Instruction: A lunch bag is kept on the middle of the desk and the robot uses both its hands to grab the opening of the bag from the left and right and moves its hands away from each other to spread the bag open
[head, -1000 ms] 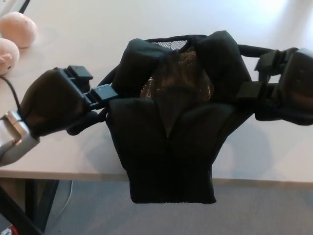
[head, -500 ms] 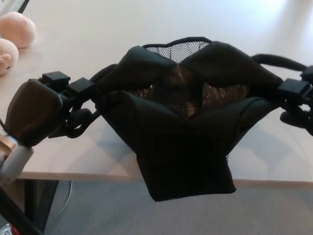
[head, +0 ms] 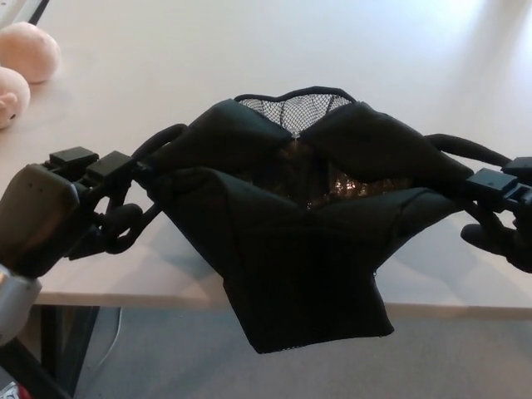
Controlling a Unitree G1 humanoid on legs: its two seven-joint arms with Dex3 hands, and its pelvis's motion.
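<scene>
The black lunch bag [head: 307,249] sat at the front edge of the pale bench [head: 249,50], its lower part hanging over that edge; its mouth was pulled wide into a long opening, and a mesh panel [head: 291,108] stood up at the far rim of the bag; inside it something brownish showed, perhaps a lining, but the view was too dark to be sure. The left hand [head: 71,204] was closed on the left end of the bag's opening; the right hand [head: 507,212], partly cut by the picture's edge, held the right end of the bag. Far to the left of the bag, two pink soft toys [head: 25,62] lay on the bench.
</scene>
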